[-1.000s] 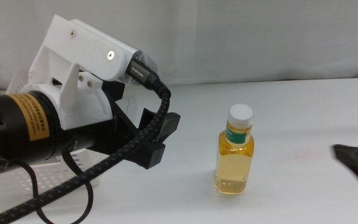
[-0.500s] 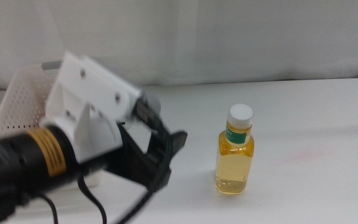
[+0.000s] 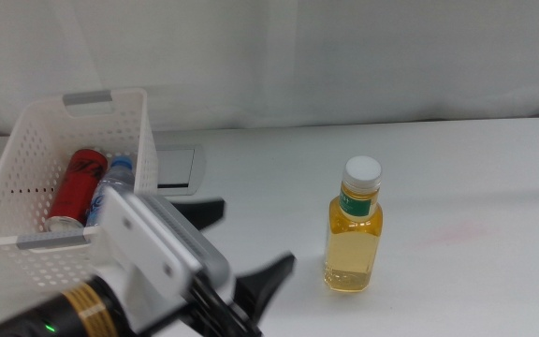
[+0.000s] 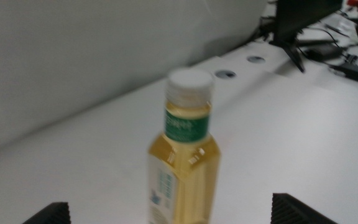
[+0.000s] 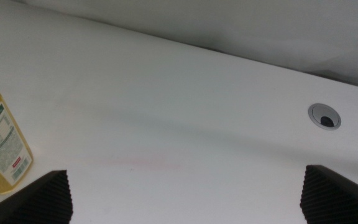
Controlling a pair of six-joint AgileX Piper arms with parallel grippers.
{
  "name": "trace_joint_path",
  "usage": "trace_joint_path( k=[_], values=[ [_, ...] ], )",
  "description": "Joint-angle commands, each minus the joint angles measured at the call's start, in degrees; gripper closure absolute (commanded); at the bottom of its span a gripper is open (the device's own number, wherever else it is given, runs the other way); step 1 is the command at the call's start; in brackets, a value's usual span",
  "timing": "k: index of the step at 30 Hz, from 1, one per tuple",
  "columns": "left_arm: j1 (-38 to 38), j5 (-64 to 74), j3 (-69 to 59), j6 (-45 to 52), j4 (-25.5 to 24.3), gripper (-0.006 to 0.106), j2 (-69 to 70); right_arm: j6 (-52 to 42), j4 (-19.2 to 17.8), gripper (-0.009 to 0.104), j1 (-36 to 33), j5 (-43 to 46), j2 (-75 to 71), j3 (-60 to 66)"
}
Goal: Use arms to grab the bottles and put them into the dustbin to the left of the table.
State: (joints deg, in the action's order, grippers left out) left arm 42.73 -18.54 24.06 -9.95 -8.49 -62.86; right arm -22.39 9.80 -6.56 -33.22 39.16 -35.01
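Left gripper spread wide, nothing between the dark jaws, well above the near side of the table, a little to the near-left of the yellow-liquid bottle and apart from it. Carried on a white-housed left arm with a yellow label band, entering from the near-left corner. Seen from the left wrist, jaw tips far apart at either side, with the bottle upright between and beyond them, untouched; white cap, green neck band, printed label down one side.

Standing alone near the middle of the table, that bottle; clear of the dustbin. White perforated dustbin with grey handle strips, set at the far-left part of the table. Lying inside it side by side: a red soda can and a small clear water bottle with a blue cap. Flat grey-rimmed panel just right of the dustbin.

Right gripper released too, jaws wide and empty, waiting at the right edge; only a dark sliver in the middle view. Round cable hole in the tabletop beyond it
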Motion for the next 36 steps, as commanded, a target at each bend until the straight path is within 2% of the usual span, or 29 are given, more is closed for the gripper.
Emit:
trace_joint_path(
  k=[1, 7, 17, 26, 33, 36],
  values=[
    [1.9, -4.8, -1.45, -0.5, 0.02, 0.017, -3.46, -0.1, -0.6, -0.008, 0.33, 1.96, -0.23, -0.37],
    [5.07, -16.92, -1.71, -1.64, 0.38, 0.017, -15.42, -0.1, -0.6, -0.008, 0.33, 2.62, -0.23, -0.37],
    [5.19, -34.04, -1.51, -3.39, 0.36, 0.017, -31.8, -0.1, -0.6, -0.008, 0.33, 2.18, -0.23, -0.37],
    [5.19, -35.78, 4.14, -3.07, 0.6, 0.017, -39.92, -0.21, -0.6, -0.008, 0.33, 2.18, -0.23, -0.37],
    [5.19, -34.26, 7.61, 0.75, 6.91, 0.017, -42.96, -0.21, -0.6, -0.008, 0.33, 2.18, -0.23, -0.37],
    [5.19, -34.14, 8.53, 1.25, 7.83, 0.017, -43.83, -0.21, -0.6, -0.008, 0.33, 2.18, -0.23, -0.37]
  ],
)
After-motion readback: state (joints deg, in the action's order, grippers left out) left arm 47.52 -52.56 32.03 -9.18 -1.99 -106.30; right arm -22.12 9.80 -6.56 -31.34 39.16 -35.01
